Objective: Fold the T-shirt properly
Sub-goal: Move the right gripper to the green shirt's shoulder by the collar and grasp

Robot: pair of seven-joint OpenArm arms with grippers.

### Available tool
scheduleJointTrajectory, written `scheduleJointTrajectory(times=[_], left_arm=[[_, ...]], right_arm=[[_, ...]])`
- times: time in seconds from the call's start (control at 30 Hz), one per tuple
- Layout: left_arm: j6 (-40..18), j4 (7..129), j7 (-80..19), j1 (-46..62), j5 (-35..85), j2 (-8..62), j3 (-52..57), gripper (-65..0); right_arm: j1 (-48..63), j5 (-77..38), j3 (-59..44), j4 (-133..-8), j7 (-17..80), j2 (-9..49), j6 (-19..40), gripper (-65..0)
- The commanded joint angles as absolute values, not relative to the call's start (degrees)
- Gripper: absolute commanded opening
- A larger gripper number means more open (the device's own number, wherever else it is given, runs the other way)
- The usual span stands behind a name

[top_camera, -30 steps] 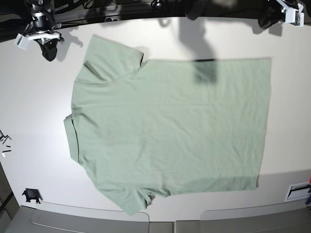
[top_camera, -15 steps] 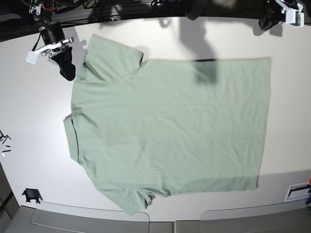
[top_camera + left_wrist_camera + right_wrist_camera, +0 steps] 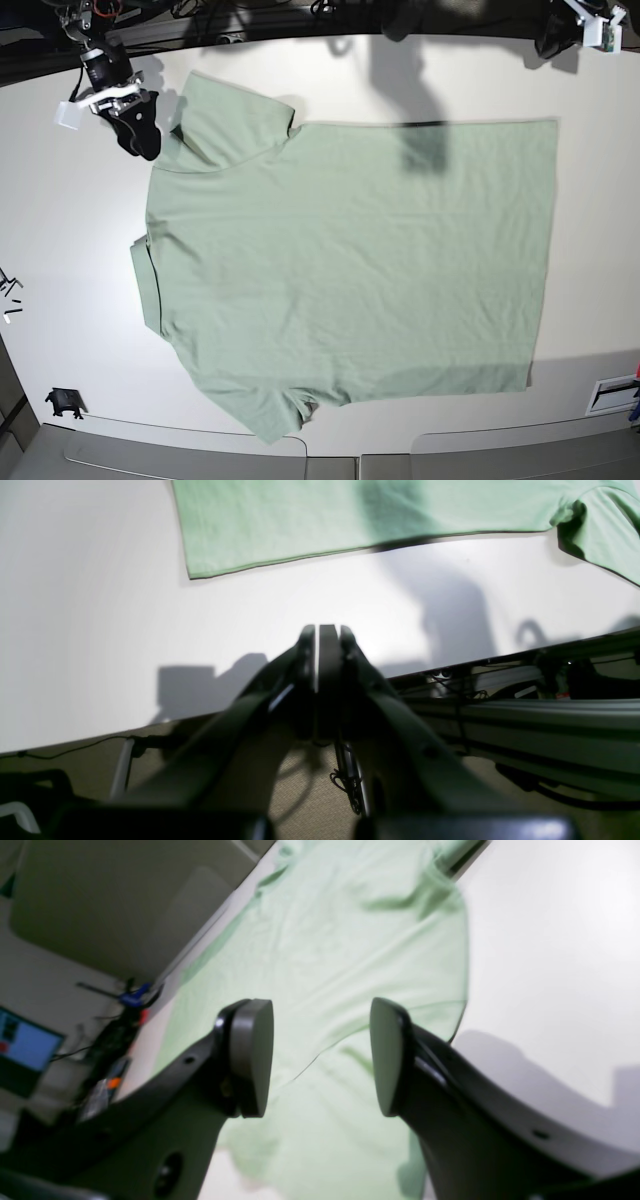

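The pale green T-shirt (image 3: pixel 350 270) lies spread flat on the white table (image 3: pixel 70 230), collar to the left and hem to the right. My right gripper (image 3: pixel 145 145) hovers at the shirt's upper left sleeve (image 3: pixel 225 120). In the right wrist view the right gripper (image 3: pixel 320 1060) is open, with the sleeve edge (image 3: pixel 380 1015) lying beneath the gap and nothing held. My left gripper (image 3: pixel 548 42) sits at the far right corner of the table, off the shirt. In the left wrist view the left gripper (image 3: pixel 322 630) is shut and empty, well short of the T-shirt's (image 3: pixel 300 520) hem corner.
A small black clip (image 3: pixel 65 403) lies near the front left corner, and small dark parts (image 3: pixel 10 285) rest at the left edge. A white label (image 3: pixel 612 395) is at the right edge. Grey trays (image 3: pixel 180 455) line the front; cables run behind the table's back edge.
My right gripper has swung from the far left corner over to the shirt's upper sleeve and its jaws have opened. The left arm and the shirt have not moved.
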State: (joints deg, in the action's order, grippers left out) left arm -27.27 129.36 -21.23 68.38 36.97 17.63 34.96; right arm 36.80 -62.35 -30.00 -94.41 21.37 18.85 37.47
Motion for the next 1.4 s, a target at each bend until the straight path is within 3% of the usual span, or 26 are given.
scheduleJointTrajectory(times=[0.0, 0.07, 0.2, 0.27, 0.57, 0.8, 1.37], left_arm=[[-27.46, 130.06, -20.12, 69.32, 37.36, 17.80, 35.44, -65.0], [-27.46, 130.06, -20.12, 69.32, 37.34, 17.80, 35.44, -65.0], [-27.46, 130.06, -20.18, 69.21, 37.30, 17.80, 35.44, -65.0], [-27.49, 130.06, -20.21, 69.19, 37.32, 17.78, 35.44, -65.0], [-27.46, 130.06, -21.61, 69.19, 37.30, 17.80, 35.44, -65.0], [-27.46, 130.06, -21.63, 69.19, 37.30, 17.80, 35.44, -65.0], [-27.46, 130.06, -21.58, 69.17, 37.28, 17.80, 35.44, -65.0]], right_arm=[[36.84, -62.92, -30.44, -95.39, 19.88, 19.53, 38.09, -35.9], [36.58, -62.89, -30.44, -95.39, 20.01, 19.51, 37.32, -35.9], [33.56, -52.97, -31.03, -95.18, 20.56, 17.10, 21.19, -35.9], [31.73, -52.51, -31.29, -94.96, 21.08, 15.42, 18.76, -35.9], [22.39, -46.11, -31.27, -94.15, 25.36, 13.34, 18.06, -35.9], [18.87, -47.66, -31.05, -85.12, 25.89, 13.15, 18.13, -35.9], [17.78, -47.94, -23.88, -82.52, 28.32, 12.67, 20.12, -35.9]])
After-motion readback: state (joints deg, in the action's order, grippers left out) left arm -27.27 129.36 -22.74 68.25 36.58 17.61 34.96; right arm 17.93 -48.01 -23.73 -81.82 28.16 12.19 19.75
